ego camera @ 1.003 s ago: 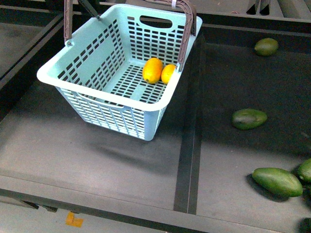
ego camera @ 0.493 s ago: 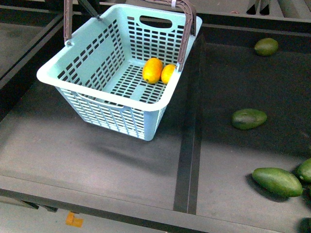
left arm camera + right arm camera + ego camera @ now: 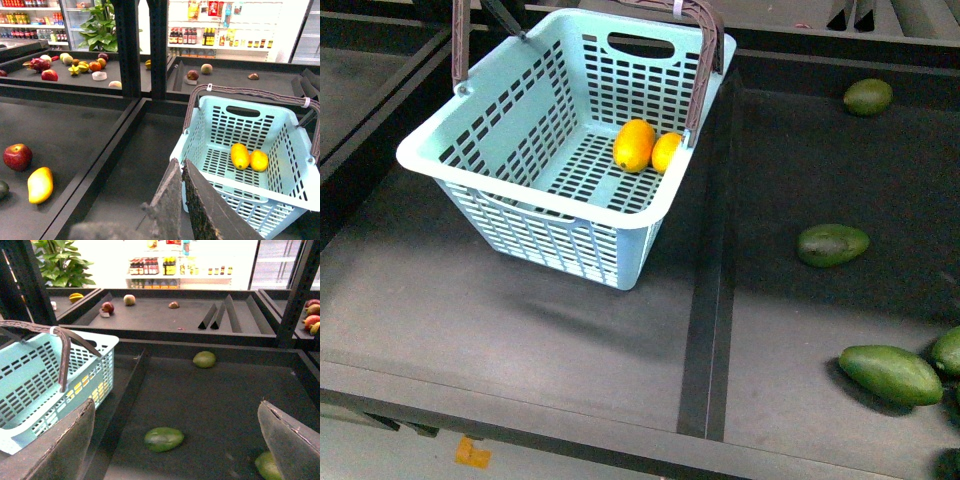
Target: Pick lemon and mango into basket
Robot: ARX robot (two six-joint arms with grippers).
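Sitting side by side on the slotted floor of the basket, toward its far right corner, the mango and lemon touch each other; both also show in the left wrist view, mango beside lemon. By my read, both picks look done, so what's left is retreat & hold. Left gripper has its fingers pressed nearly together, holding nothing, well back from the basket. Right gripper is spread wide & empty, above the tray w/ the 3 green mangoes in its view. To finish well: keep both arms clear of the swing handle & rim, no nudging the basket.
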